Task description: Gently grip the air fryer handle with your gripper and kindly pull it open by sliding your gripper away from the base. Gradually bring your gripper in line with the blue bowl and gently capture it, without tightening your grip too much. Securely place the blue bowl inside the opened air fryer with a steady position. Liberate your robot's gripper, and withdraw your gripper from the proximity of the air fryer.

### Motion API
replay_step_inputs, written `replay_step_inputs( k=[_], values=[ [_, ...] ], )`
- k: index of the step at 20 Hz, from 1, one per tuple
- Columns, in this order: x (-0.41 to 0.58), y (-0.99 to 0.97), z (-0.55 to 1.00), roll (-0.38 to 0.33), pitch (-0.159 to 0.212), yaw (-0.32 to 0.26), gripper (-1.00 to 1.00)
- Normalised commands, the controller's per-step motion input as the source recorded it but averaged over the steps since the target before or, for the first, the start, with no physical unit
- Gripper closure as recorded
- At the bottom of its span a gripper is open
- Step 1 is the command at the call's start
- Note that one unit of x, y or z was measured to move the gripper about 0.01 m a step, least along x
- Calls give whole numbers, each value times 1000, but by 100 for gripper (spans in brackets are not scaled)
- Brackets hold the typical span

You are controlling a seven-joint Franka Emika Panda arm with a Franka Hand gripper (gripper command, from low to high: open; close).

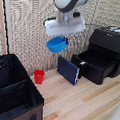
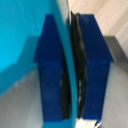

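Note:
In the exterior view the blue bowl (image 1: 56,44) hangs in the air under the white arm, high above the wooden table. My gripper (image 1: 65,40) is shut on its rim. The wrist view shows the two dark blue fingers (image 2: 50,75) pinching the thin light-blue rim of the bowl (image 2: 20,35) between them. The glossy black air fryer (image 1: 109,40) stands at the exterior view's right with its drawer (image 1: 95,65) pulled out towards the bowl. I cannot make out the air fryer handle against the black drawer front.
A dark navy flat slab (image 1: 69,70) leans upright just before the drawer. On the table at the exterior view's left stands a small red cup (image 1: 39,76). A black fabric compartment bin (image 1: 14,94) fills the near left. A woven screen forms the backdrop.

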Motion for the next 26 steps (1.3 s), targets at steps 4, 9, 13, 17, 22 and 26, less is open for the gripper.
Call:
replay_step_inputs(
  k=[4,9,13,17,22,26],
  values=[
    [231,-486,659,0,-2,-207,100],
    [205,-479,465,0,-31,-224,100],
    [137,-608,317,0,-3,-199,100],
    [78,-614,144,0,0,-210,100],
    [31,-610,42,0,18,-220,100],
    [12,-709,0,0,67,-186,100]
  ],
)
